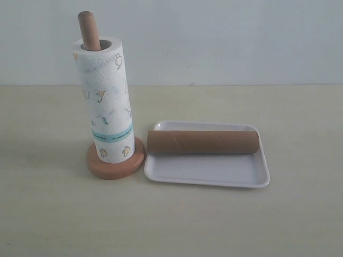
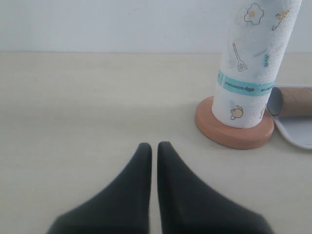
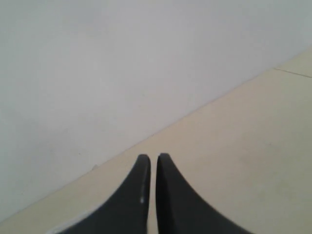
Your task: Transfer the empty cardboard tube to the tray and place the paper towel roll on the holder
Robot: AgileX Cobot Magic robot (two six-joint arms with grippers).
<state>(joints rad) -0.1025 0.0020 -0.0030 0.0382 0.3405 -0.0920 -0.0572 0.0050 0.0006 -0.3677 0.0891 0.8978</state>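
The paper towel roll stands upright on the wooden holder, whose pole tip sticks out of the roll's core. The brown cardboard tube lies on its side in the white tray, just right of the holder. Neither gripper shows in the exterior view. In the left wrist view my left gripper is shut and empty, over bare table, apart from the roll, the holder's base and the tube's end. My right gripper is shut and empty, facing table and wall.
A pale wall runs behind the beige table. The tray's corner shows beside the holder's base in the left wrist view.
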